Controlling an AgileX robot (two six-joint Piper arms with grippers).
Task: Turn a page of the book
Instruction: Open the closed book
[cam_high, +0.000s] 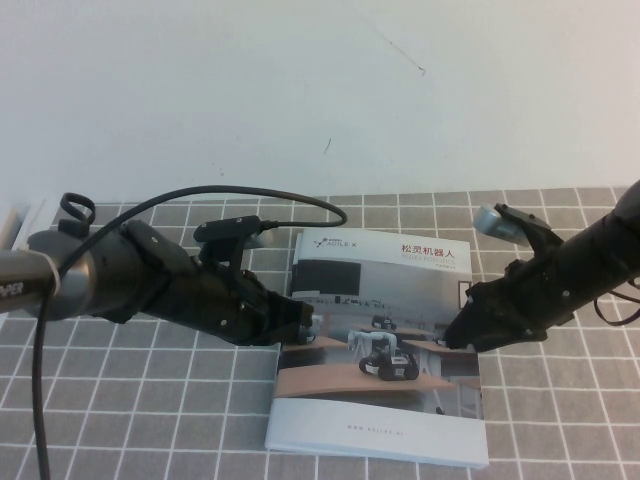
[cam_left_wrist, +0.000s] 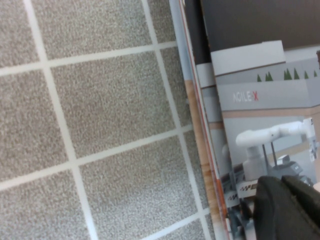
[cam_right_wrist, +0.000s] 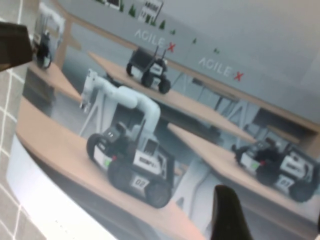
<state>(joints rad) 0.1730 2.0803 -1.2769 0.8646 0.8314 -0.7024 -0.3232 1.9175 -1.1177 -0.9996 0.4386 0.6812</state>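
Closed book (cam_high: 385, 330) on checked cloth (cam_high: 150, 410), left tool (cam_high: 300, 318) and right tool (cam_high: 458, 330) at its edges

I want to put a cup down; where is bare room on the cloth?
Free: the checked cloth in front of the left arm, beside the book, and the front right corner. Crowded: the left hand at the book's left edge, the right hand at its right edge.

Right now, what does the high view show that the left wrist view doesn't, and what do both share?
Only the high view shows the whole closed book with its red title, the left gripper at its left edge and the right gripper at its right edge. The left wrist view shows the book's edge close up against the checked cloth. Both show the cover photo and the cloth.
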